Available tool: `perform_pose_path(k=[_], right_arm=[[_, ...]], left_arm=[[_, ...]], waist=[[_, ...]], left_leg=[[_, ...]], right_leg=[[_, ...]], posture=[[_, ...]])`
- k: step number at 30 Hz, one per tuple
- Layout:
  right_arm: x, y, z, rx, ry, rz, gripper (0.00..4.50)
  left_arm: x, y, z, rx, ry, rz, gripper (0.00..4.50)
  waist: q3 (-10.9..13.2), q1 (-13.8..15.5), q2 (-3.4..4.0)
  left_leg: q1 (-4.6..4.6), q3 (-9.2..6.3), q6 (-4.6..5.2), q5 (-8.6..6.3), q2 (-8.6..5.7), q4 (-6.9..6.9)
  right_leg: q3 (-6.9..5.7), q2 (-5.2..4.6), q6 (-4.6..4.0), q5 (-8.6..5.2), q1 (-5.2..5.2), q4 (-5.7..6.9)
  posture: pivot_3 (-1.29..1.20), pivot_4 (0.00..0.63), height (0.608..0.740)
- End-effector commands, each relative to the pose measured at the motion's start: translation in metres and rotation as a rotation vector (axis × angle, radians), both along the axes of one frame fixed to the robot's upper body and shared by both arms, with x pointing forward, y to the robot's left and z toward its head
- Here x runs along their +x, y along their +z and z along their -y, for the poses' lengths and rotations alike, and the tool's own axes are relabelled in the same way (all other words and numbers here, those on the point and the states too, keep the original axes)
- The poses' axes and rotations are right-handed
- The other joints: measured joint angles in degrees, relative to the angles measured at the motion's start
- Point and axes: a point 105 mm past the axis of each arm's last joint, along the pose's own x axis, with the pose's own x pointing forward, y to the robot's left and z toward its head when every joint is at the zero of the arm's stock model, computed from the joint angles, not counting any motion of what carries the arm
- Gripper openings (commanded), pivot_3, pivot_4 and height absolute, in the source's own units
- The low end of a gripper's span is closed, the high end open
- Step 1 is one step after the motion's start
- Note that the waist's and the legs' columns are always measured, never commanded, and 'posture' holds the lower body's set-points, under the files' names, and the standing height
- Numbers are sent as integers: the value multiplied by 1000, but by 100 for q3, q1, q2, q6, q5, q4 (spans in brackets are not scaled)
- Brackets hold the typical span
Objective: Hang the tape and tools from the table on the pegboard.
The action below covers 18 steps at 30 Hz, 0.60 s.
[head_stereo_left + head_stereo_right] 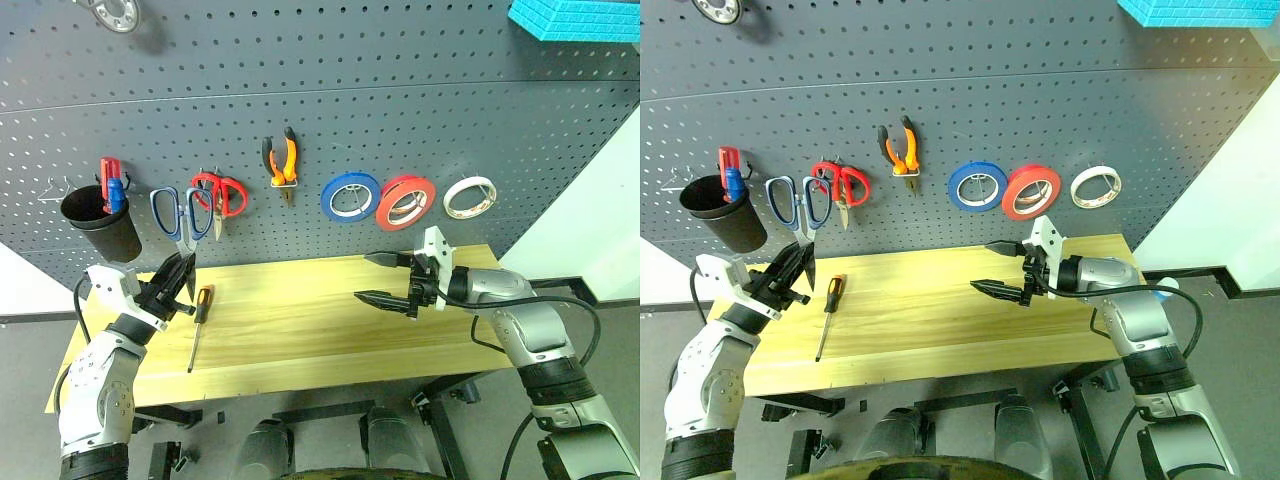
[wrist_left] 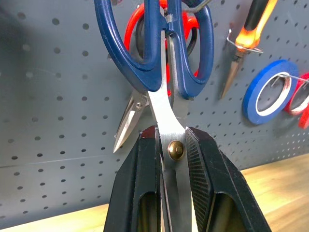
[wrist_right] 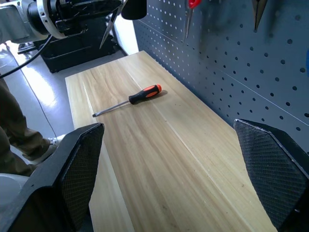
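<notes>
My left gripper [image 1: 182, 270] is shut on the blades of the dark blue-handled scissors [image 1: 182, 214], just by the pivot [image 2: 175, 150]. It holds them handles-up against the grey pegboard [image 1: 400, 100], beside the red-handled scissors [image 1: 222, 194]. I cannot tell if a handle loop sits on a hook. The orange-handled pliers [image 1: 283, 160] and the wide red tape [image 1: 405, 202] hang on the board. The screwdriver [image 1: 198, 320] lies on the left of the wooden table [image 1: 300, 335]. My right gripper [image 1: 385, 278] hovers open and empty over the table's right half.
A blue roll [image 1: 350, 196] and a white roll [image 1: 470, 197] hang either side of the red tape. A black cup [image 1: 100, 225] with handled tools hangs at the far left. A teal block [image 1: 575, 18] sits top right. A person's trouser leg [image 3: 14, 125] shows by the table's left end.
</notes>
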Motion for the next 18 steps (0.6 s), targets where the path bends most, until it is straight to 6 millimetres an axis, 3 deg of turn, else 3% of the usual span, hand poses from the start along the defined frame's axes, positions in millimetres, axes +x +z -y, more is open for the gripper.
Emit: perform_pose_path(k=[1,10,14,18], right_arm=[[-1,12,-4,16,12,61,4500],[3,16,-5,15,-3,99,4500],[3,40,-8,90,8,146,4500],[1,61,-8,166,22,149,4500]], left_arm=[[3,10,3,10,-31,33,1225],[2,7,-1,35,-4,26,4061],[-3,0,-5,48,6,0,4061],[-12,-21,-18,81,50,-72,4061]], waist=[[-9,2,0],[-51,0,-2],[-53,-2,0],[-54,-3,0]], left_leg=[[0,0,0,0,0,0],[6,0,0,0,0,0],[10,0,0,0,0,0],[10,0,0,0,0,0]], right_leg=[[0,0,0,0,0,0],[0,0,0,0,5,0],[1,0,0,0,8,1],[1,0,0,0,8,1]], posture=[[-58,30,738],[-57,34,738],[-58,39,738],[-61,42,738]])
